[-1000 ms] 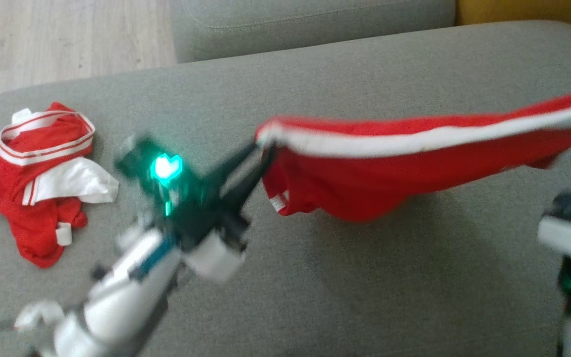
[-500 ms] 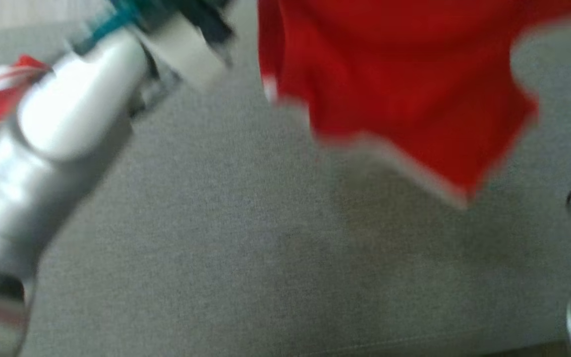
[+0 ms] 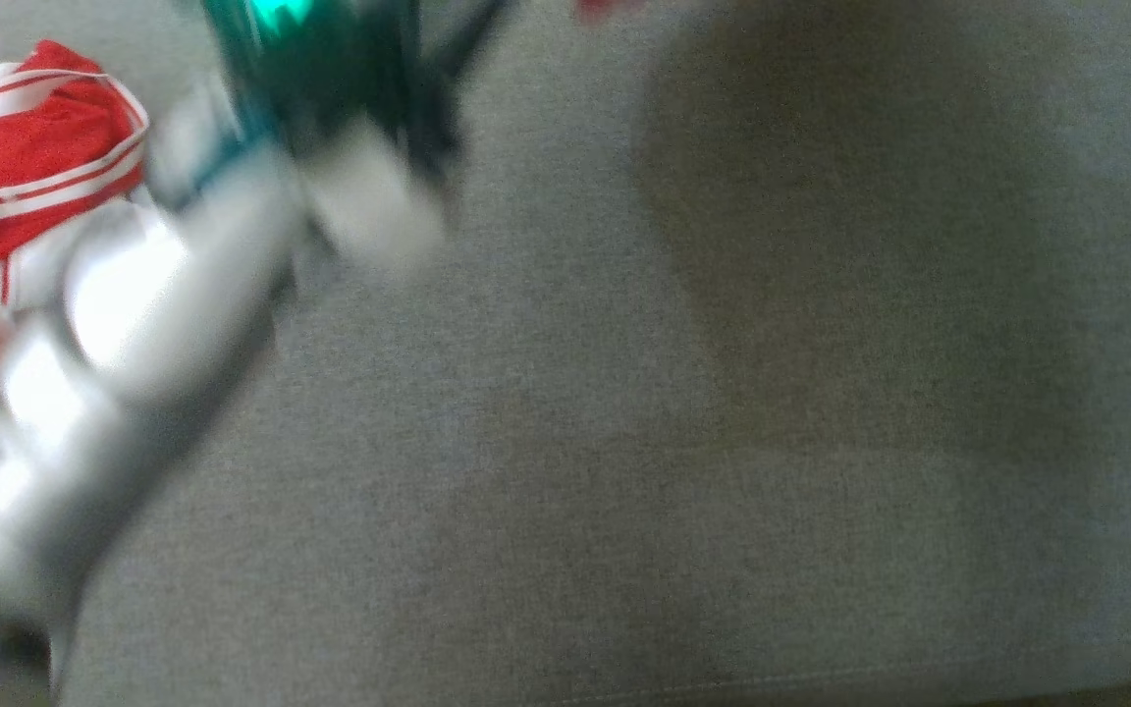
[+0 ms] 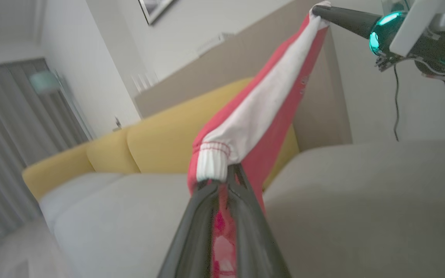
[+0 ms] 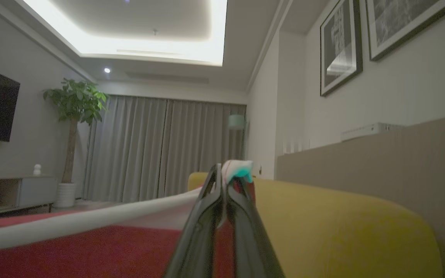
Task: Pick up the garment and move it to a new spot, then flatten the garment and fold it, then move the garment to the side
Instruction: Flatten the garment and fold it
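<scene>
Red garment point(image 4: 263, 100) stretched between two end effectors.
Left end effector point(image 4: 226, 181) pinches its ribbed white cuff; right end effector point(image 5: 224, 175) clamps the far end, above a grey sofa point(image 4: 361, 200).

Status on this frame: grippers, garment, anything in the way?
Both shut: left gripper on white band of garment, right gripper on far end. Garment stretched aloft over grey sofa. Crumpled red jersey at left, clear.

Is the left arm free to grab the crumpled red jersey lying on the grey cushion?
Probably not yet: the left gripper is shut on one end of the red garment stretched to the right gripper; it must let go first.
</scene>
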